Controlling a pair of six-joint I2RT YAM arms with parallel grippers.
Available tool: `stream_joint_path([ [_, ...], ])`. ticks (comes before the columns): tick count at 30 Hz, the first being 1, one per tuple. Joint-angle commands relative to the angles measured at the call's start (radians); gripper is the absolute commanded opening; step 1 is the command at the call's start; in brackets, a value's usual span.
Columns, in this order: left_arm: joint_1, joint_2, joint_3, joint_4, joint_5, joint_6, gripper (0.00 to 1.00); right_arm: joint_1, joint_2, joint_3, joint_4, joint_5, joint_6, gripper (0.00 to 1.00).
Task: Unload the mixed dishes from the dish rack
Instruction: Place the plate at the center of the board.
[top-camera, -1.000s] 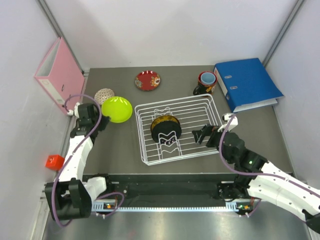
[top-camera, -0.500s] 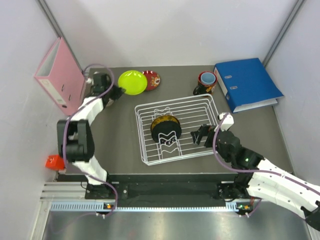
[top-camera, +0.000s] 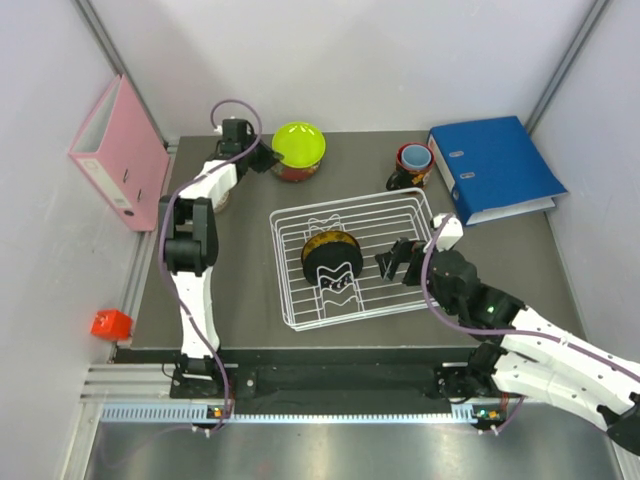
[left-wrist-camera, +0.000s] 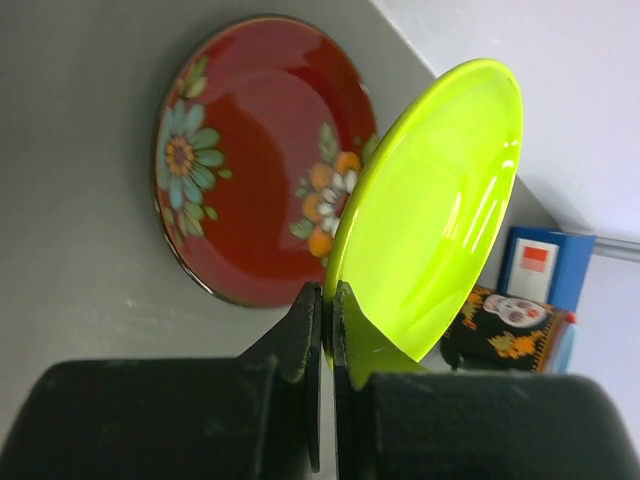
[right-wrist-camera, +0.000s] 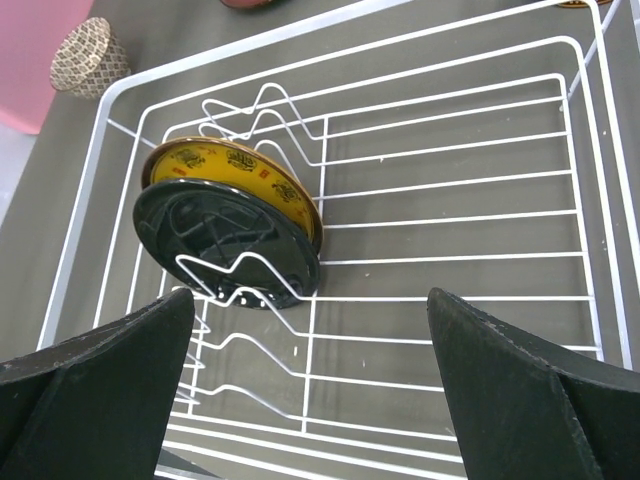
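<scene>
Within last second, left gripper (left-wrist-camera: 325, 300) swung lime-green bowl (left-wrist-camera: 430, 210) from left side to far edge. Now pinched tight on rim, bowl tilted above red bowl (left-wrist-camera: 250, 160). I read nesting next. Two plates (right-wrist-camera: 225, 215) left in dish rack (top-camera: 390, 215). Right gripper (right-wrist-camera: 310, 330), fingers wide apart, crept left toward them. Mug (top-camera: 412, 165) and blue binder (top-camera: 495, 168) crowd far right. Open table (top-camera: 240, 290) left of rack.

Pink binder (top-camera: 115, 150) stands far left; blue binder (top-camera: 497, 165) (lying flat) far right; red block (top-camera: 110, 323) near left.

Plates (top-camera: 330, 257) in dish rack (top-camera: 392, 229), mug (top-camera: 412, 165) behind.
</scene>
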Motion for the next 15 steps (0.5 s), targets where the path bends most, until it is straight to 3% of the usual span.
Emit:
stream_joint_path([
  [1, 0.007, 0.075, 0.095, -0.008, 0.036, 0.006, 0.0, 0.003, 0.01, 0.053, 0.009, -0.006, -0.009, 1.0],
  [15, 0.016, 0.221, 0.217, 0.023, 0.035, -0.054, 0.0, -0.002, 0.005, 0.038, -0.001, -0.03, 0.004, 1.0],
])
